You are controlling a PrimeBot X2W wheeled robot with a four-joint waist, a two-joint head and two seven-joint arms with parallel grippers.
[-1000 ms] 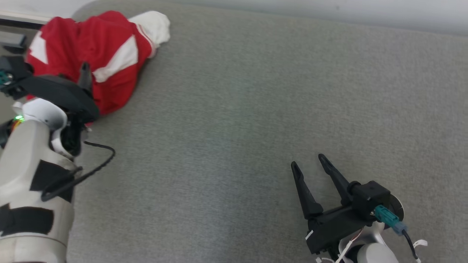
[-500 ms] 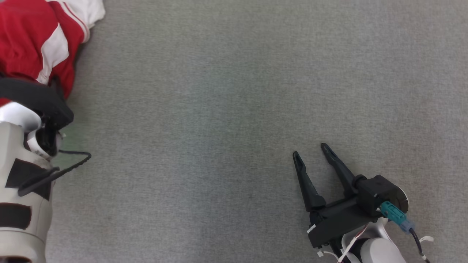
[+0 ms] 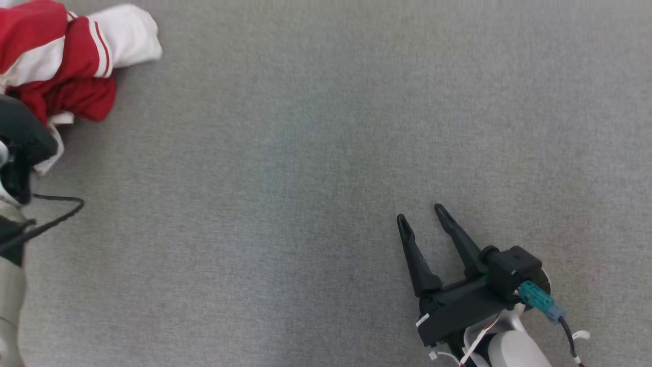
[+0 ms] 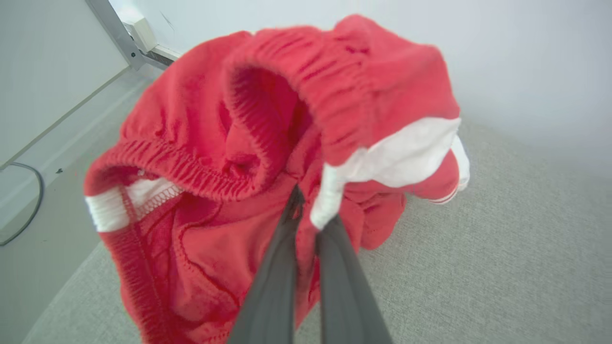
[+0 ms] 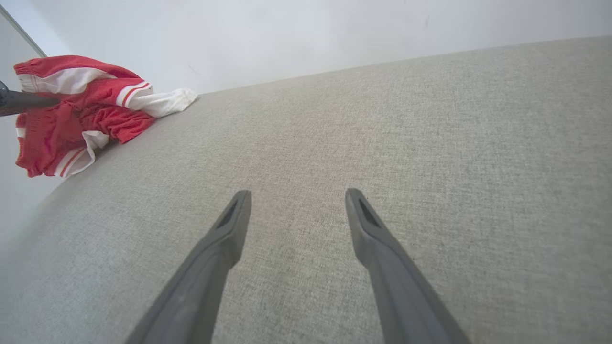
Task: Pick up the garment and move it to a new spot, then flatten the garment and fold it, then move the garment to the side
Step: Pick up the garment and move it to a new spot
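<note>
The garment is a bunched red piece with white bands, at the far left of the grey surface. In the left wrist view my left gripper is shut on a fold of the garment, which hangs raised around the fingers with its elastic waistband on top. The right wrist view shows the garment partly lifted at the surface's left edge, its white end resting on the cloth. My right gripper stands open over bare surface at the lower right, far from the garment, with nothing between its fingers.
A grey fabric surface spreads wide to the right of the garment. A pale wall runs along its far side. Left of the surface's edge lie the floor, a dark cable and a metal rail.
The head camera has shifted between frames. My left gripper went from open to shut on the garment, which is now gathered and raised. The right gripper has hardly moved.
</note>
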